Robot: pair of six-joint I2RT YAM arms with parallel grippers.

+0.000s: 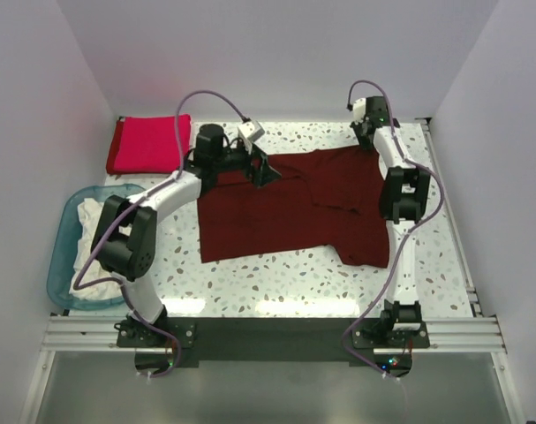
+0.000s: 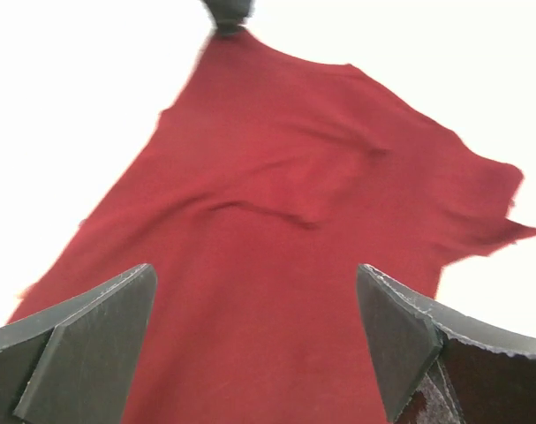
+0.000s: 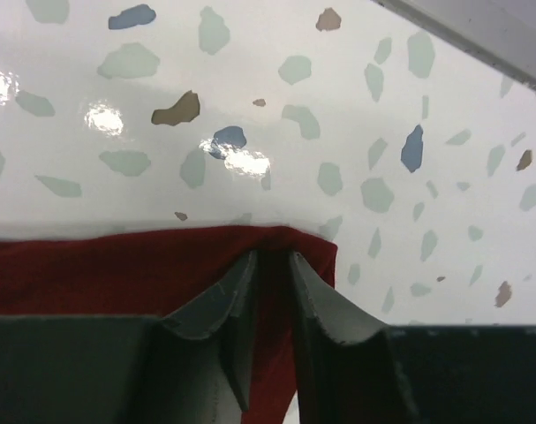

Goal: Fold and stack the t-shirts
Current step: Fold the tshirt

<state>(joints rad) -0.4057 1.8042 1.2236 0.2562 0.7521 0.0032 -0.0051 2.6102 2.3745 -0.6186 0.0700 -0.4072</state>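
A dark maroon t-shirt [image 1: 290, 208] lies spread and rumpled on the speckled table [image 1: 276, 283]. My left gripper [image 1: 266, 170] is open over its far left part; in the left wrist view the maroon cloth [image 2: 276, 238] fills the space between the wide-apart fingers [image 2: 91, 336]. My right gripper [image 1: 366, 141] is at the far right corner, just opening at the maroon shirt's edge [image 3: 272, 256]. A folded crimson-red t-shirt [image 1: 147, 145] lies at the far left. White shirts [image 1: 91, 238] lie in the tub.
A translucent blue plastic tub [image 1: 64, 256] stands at the left edge. Walls close in the table on three sides. A metal rail [image 1: 453, 212] runs along the right edge. The aluminium frame [image 1: 268, 331] holds both arm bases at the near edge.
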